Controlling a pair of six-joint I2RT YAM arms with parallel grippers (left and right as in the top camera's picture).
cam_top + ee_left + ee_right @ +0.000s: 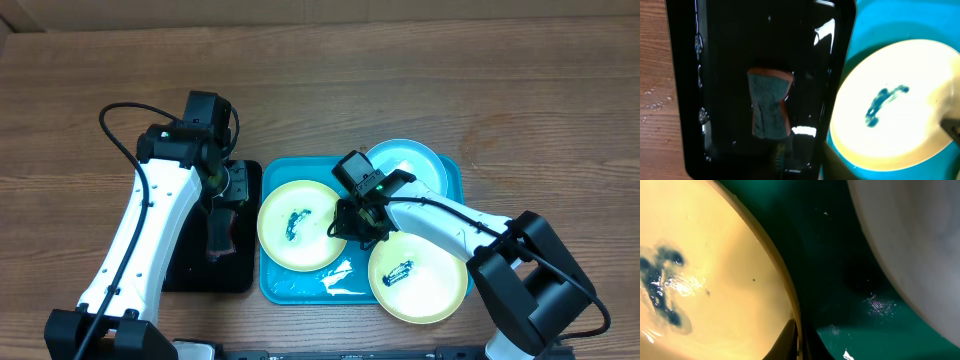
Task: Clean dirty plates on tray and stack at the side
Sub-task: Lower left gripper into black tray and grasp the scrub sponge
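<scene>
My right fingers point(786, 342) pinch the smudged yellow plate point(298, 224) by its rim on the blue tray point(290, 290), probably to steady it. My left fingers point(225, 196) hover over the sponge point(770, 111); they are open, but how wide their gap is and whether it is closing I cannot tell.

The overhead camera looks straight down on the whole table point(500, 90). The left wrist camera looks down from close above the black tray point(720, 75) and a smudged yellow plate point(890, 100), both also visible from overhead. The right wrist camera sits very near a yellow rim and the blue tray point(840, 280).
</scene>
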